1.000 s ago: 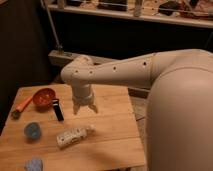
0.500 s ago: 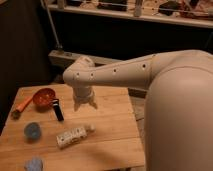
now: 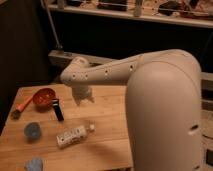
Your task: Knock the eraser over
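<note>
The eraser [image 3: 57, 109] is a small thin black block with a light top end, standing upright on the wooden table [image 3: 107, 127], just right of the orange bowl. My gripper [image 3: 84, 100] hangs from the white arm [image 3: 107, 70], pointing down well above the table. It is to the right of the eraser, a short gap away and not touching it. Its two fingers look spread apart with nothing between them.
An orange bowl with an orange carrot-like object beside it sits at the table's left. A round blue cup [image 3: 32, 131] and a white capped bottle [image 3: 74, 134] lying on its side are nearer the front. A bluish object [image 3: 34, 164] lies at the front edge. A shelf runs behind the table.
The gripper has shifted and come down a little and stays just right of the eraser. The eraser still stands upright, and the other objects have not moved.
</note>
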`<state>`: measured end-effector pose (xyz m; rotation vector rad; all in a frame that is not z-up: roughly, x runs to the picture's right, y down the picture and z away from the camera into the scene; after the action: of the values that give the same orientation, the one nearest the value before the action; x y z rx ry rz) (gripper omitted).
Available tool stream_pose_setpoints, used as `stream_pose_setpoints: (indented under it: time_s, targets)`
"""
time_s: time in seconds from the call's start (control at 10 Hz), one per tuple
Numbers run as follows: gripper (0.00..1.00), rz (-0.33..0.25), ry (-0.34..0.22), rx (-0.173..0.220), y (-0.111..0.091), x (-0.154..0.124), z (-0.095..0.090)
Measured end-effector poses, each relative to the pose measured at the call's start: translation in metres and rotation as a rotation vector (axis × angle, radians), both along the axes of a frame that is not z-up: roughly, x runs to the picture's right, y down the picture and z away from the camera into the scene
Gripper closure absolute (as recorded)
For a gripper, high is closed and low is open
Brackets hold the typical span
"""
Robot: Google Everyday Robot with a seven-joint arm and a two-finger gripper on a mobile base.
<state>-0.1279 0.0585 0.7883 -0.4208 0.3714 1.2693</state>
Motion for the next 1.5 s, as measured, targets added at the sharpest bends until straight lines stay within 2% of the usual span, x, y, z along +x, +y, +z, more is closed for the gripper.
stream_pose_setpoints:
  time_s: [0.1,0.2,0.4,0.5,0.7,0.8,0.9,1.0,1.2,1.3,1.4,1.5]
  targets:
    - [0.76,-0.017,0.006,0.002,-0.002,-0.005,0.004]
    - [0.9,-0.053,0.01,0.005,-0.006,-0.019,0.011]
    - [1.0,-0.099,0.001,0.011,-0.011,-0.044,0.019]
    - [1.0,-0.124,-0.018,0.008,-0.012,-0.063,0.023]
    - [1.0,-0.147,-0.078,-0.016,-0.009,-0.101,0.021]
    - [1.0,-0.152,-0.165,-0.063,-0.002,-0.14,0.01]
    - [1.0,-0.137,-0.264,-0.12,0.005,-0.173,-0.005]
    - [1.0,-0.11,-0.332,-0.158,0.006,-0.188,-0.015]
    - [1.0,-0.009,-0.505,-0.239,-0.008,-0.205,-0.042]
    - [1.0,0.049,-0.565,-0.264,-0.023,-0.197,-0.05]
    - [1.0,0.094,-0.589,-0.272,-0.035,-0.181,-0.053]
    - [0.98,0.151,-0.602,-0.278,-0.052,-0.151,-0.054]
